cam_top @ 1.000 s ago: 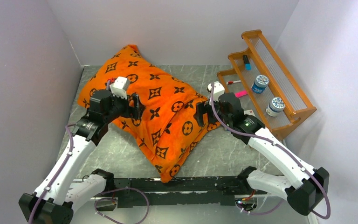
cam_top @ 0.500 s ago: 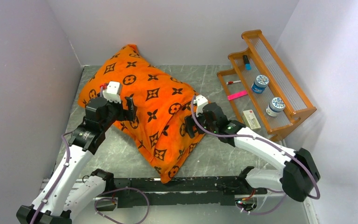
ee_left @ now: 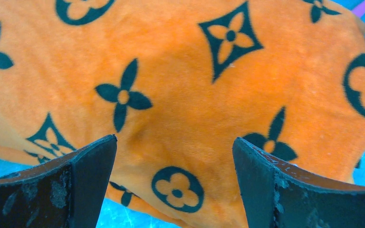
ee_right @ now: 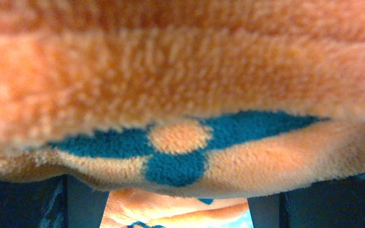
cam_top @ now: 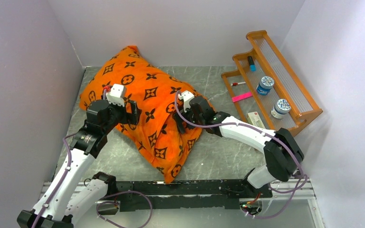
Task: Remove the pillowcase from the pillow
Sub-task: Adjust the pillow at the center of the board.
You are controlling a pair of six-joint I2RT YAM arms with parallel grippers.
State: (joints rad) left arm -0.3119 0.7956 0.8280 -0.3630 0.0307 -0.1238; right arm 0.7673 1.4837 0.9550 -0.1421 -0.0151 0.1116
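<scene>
From above, the pillowcase [cam_top: 142, 107] lies as a plump orange mound on the left half of the table [cam_top: 228, 152], its far corner up against the back wall. The pillow is wholly hidden inside it, and no open end shows. The left gripper [cam_top: 133, 112] sits at the mound's near left flank. The right gripper [cam_top: 177, 124] presses into a crease on its right side. Against the right wall stands a stepped wooden rack [cam_top: 309, 113] holding two round jars [cam_top: 265, 84] with patterned lids, a blue marker [cam_top: 251, 63], a thin pen [cam_top: 238, 83] and a pink strip [cam_top: 242, 97]. A small white box [cam_top: 256, 121] sits at its foot.

The left wrist camera shows both fingers spread wide, with smooth, taut fabric just ahead and nothing between them.

The right wrist camera shows its fingers also parted, with a fuzzy fold of fabric bulging right over them but not pinched.

The cover looks like soft, light fleece that should bunch and stretch rather than slide. A loose fold or corner seems the best grip, since a pinch on the stuffed middle would likely catch the pillow too.
</scene>
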